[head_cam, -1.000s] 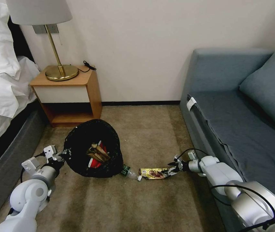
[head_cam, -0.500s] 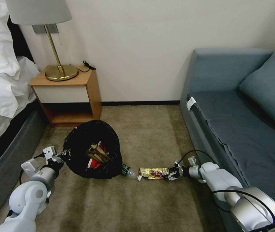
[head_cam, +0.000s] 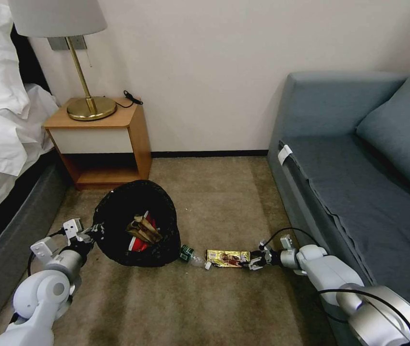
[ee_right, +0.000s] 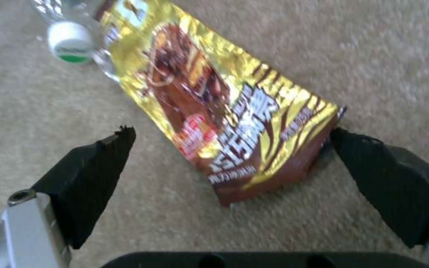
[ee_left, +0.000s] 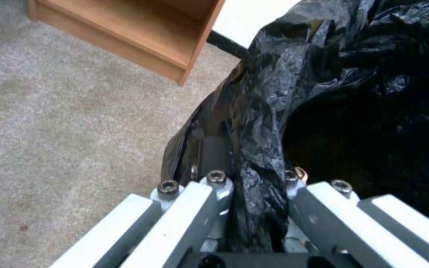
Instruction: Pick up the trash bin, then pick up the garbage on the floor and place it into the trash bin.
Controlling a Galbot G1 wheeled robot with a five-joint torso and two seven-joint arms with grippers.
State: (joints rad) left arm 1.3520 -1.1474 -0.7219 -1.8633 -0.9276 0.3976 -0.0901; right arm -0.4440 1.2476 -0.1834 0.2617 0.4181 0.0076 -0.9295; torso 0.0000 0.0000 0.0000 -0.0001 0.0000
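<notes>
The left pincer (head_cam: 91, 234) is clamped on the near-left rim of the trash bin (head_cam: 118, 216), the crinkly black liner pinched between its fingers (ee_left: 214, 186). The bin tips toward the camera on the carpet (head_cam: 224, 192), just in front of the wooden nightstand (head_cam: 100, 139). Inside it lie a crumpled brown paper bag (head_cam: 140, 229) and a red snack packet (head_cam: 142, 244).

To the right of the bin, on the floor, a small clear bottle (head_cam: 191, 256) with a green label lies just beside the bin's lower edge, its white cap (ee_right: 70, 42) pointing at the long gold-yellow wrapper (head_cam: 227, 258). The wrapper lies flat, its left end close to the bottle.

The right pincer (head_cam: 256, 261) is low at the wrapper's right end, near the foot of the grey sofa (head_cam: 358, 158). It is spread wide, its black pads (ee_right: 93, 175) straddling the wrapper's end, one pad touching its corner, the other apart.
</notes>
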